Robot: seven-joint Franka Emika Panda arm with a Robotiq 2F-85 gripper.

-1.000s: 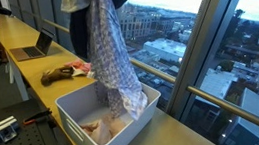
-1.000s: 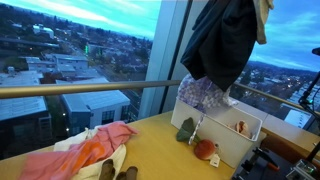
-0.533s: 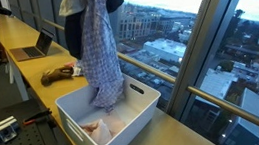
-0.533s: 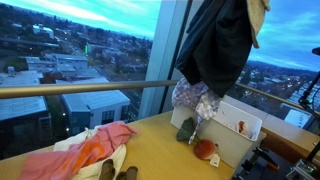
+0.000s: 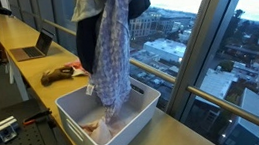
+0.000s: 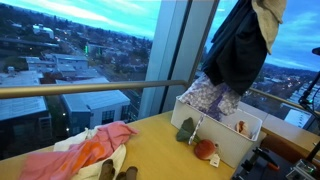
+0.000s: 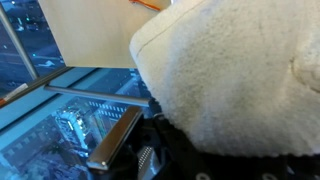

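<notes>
Gripper is shut, and the clothes bundle (image 5: 109, 35) hangs from it. The wrist view is mostly cream fleece (image 7: 230, 80). The bundle hangs high. Its checked cloth (image 5: 109, 70) trails straight down at 6 o'clock, w/ the hem reaching into the white bin (image 5: 73, 118), where a pale cloth (image 5: 102, 130) already lies. A dark garment (image 6: 240, 45) and the fleece sit at the top in an exterior view.

Doing it well, prob.: keep the bundle centred over the bin. The dark garment bulges toward 3 o'clock, beyond the bin wall, so it risks draping over the rim. Slow vertical moves and no swing would help. The loose tail may snag the bin edge.

Surface: long wooden counter (image 5: 30, 81) along a glass wall. A laptop (image 5: 36, 49) sits at approx. 10 o'clock from the bin, w/ a brown item (image 5: 64, 74) nearer. A pink cloth (image 6: 90, 148) lies at 9 o'clock from the bin, and a red item (image 6: 205, 150) is just beside it. The room is high up, w/ a city at dusk outside.
</notes>
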